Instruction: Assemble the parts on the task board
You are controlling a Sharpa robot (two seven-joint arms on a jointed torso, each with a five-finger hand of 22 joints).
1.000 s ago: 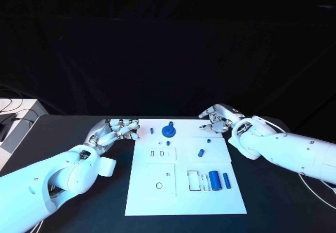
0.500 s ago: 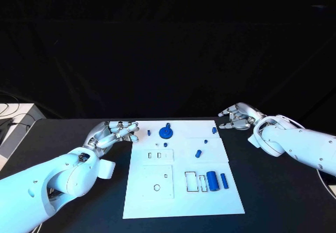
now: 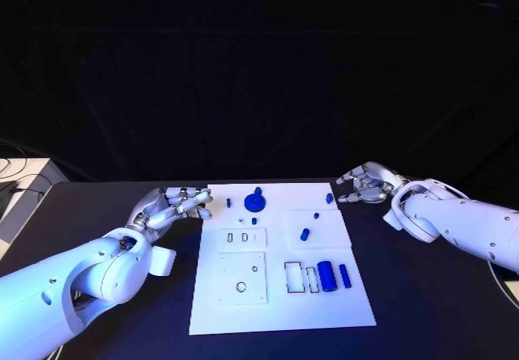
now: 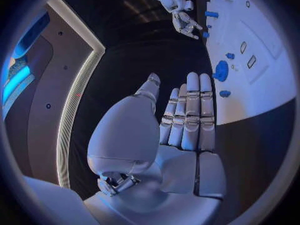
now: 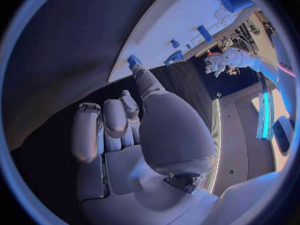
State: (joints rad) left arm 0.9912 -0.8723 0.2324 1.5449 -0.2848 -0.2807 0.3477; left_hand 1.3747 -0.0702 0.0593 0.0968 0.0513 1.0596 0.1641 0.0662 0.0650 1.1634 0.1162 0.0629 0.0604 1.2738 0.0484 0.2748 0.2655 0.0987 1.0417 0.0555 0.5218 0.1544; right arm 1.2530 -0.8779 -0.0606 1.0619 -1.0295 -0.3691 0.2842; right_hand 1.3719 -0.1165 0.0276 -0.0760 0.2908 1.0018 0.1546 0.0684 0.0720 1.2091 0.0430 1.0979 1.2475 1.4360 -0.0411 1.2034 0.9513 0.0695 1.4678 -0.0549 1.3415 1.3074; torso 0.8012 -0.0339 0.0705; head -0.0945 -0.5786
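The white task board (image 3: 283, 300) lies in the middle of the black table. At its far end stands a round blue gear-like part (image 3: 255, 201), with a small blue peg (image 3: 229, 202) beside it. A short blue part (image 3: 330, 198) stands near the far right corner, and a blue oblong (image 3: 305, 234) lies mid-board. A thick blue cylinder (image 3: 327, 276) and a thin one (image 3: 344, 276) lie at the right. My left hand (image 3: 178, 206) hovers at the board's left edge, fingers partly closed and empty (image 4: 187, 120). My right hand (image 3: 367, 185) is just off the far right corner, loosely curled and holding nothing (image 5: 125, 135).
The board has several empty slots: two small ones (image 3: 238, 237), an oval hole (image 3: 241, 286) and rectangular outlines (image 3: 294, 276). Bare black table (image 3: 433, 300) surrounds the board. A pale box with cables (image 3: 16, 184) sits at the far left.
My right hand has drawn back from over the board's far right corner to the table beside it, and the short blue part now shows there. The left hand has barely moved.
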